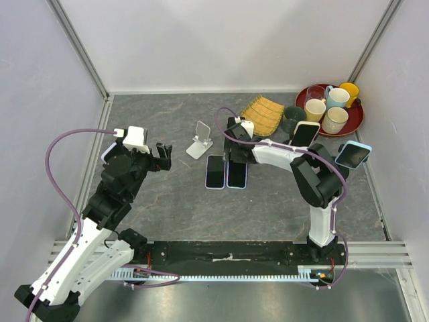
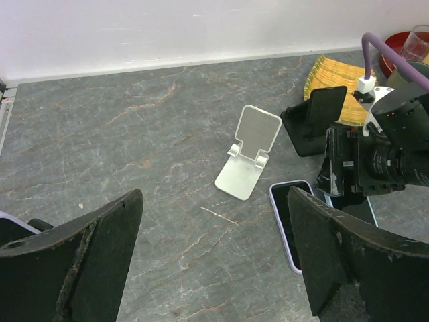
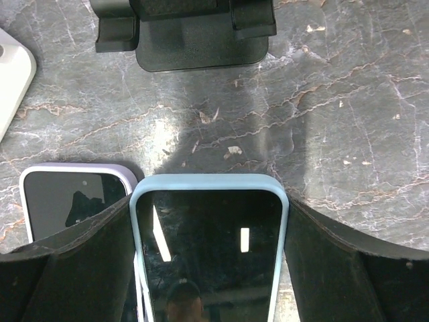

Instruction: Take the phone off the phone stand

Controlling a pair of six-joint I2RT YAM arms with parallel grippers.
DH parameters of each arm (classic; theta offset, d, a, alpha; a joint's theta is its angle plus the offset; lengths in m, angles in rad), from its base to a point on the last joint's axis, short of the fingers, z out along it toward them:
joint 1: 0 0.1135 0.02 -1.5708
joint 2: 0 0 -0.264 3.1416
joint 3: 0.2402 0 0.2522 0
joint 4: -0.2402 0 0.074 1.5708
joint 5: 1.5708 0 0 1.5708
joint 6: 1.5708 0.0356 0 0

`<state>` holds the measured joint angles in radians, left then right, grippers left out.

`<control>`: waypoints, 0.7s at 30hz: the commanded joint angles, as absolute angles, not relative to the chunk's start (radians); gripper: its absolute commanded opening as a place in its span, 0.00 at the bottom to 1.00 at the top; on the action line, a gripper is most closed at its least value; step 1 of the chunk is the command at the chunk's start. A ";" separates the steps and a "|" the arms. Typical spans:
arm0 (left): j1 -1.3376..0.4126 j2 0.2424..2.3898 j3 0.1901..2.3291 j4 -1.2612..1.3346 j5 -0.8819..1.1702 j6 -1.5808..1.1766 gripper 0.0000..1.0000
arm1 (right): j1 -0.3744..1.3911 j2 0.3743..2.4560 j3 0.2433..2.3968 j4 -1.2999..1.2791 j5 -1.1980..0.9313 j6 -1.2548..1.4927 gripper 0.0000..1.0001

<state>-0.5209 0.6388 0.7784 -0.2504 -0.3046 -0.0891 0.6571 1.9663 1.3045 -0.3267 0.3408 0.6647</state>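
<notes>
A light-blue cased phone (image 3: 209, 248) lies flat on the grey table, its screen up, right beside a lilac cased phone (image 3: 67, 201). In the top view they lie side by side: lilac, light-blue (image 1: 236, 173). My right gripper (image 3: 209, 201) is open around the light-blue phone, one finger against each long edge. An empty black stand (image 3: 184, 33) sits just beyond it. An empty white stand (image 1: 200, 141) is to its left. My left gripper (image 1: 161, 155) is open and empty, left of the white stand (image 2: 249, 151).
Two more phones lean on stands at the right (image 1: 306, 133) (image 1: 353, 154). A red tray (image 1: 355, 121) of cups stands in the back right corner, with a dark cup (image 1: 293, 117) and a yellow woven mat (image 1: 263, 113) beside it. White walls enclose the table.
</notes>
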 commanded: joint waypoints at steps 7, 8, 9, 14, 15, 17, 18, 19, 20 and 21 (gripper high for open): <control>-0.515 0.635 0.781 -0.209 -0.293 -0.101 0.95 | 0.657 1.830 1.273 -0.296 0.350 0.646 0.98; -0.515 0.635 0.779 -0.209 -0.293 -0.101 0.95 | 0.657 1.821 1.273 -0.298 0.350 0.643 0.98; -0.515 0.634 0.779 -0.209 -0.293 -0.101 0.95 | 0.657 1.818 1.273 -0.298 0.345 0.641 0.98; -0.515 0.637 0.779 -0.207 -0.301 -0.103 0.95 | 0.657 1.752 1.264 -0.285 0.327 0.612 0.98; -0.515 0.638 0.778 -0.207 -0.307 -0.101 0.95 | 0.657 1.735 1.259 -0.279 0.322 0.604 0.98; -0.515 0.643 0.776 -0.207 -0.316 -0.101 0.95 | 0.658 1.665 1.229 -0.233 0.316 0.571 0.98; -0.515 0.647 0.775 -0.207 -0.325 -0.101 0.95 | 0.657 1.636 1.210 -0.210 0.313 0.557 0.98; -0.515 0.649 0.775 -0.206 -0.330 -0.101 0.95 | 0.658 1.602 1.192 -0.157 0.311 0.543 0.98; -0.515 0.655 0.775 -0.206 -0.336 -0.101 0.95 | 0.657 1.538 1.154 -0.131 0.308 0.508 0.98; -0.515 0.658 0.773 -0.209 -0.345 -0.101 0.95 | 0.657 1.510 1.137 -0.112 0.311 0.496 0.98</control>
<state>-0.5209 0.6468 0.7784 -0.2504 -0.3126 -0.0891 0.6571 1.6821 1.1980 -0.2634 0.3149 0.5800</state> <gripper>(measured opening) 0.950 0.982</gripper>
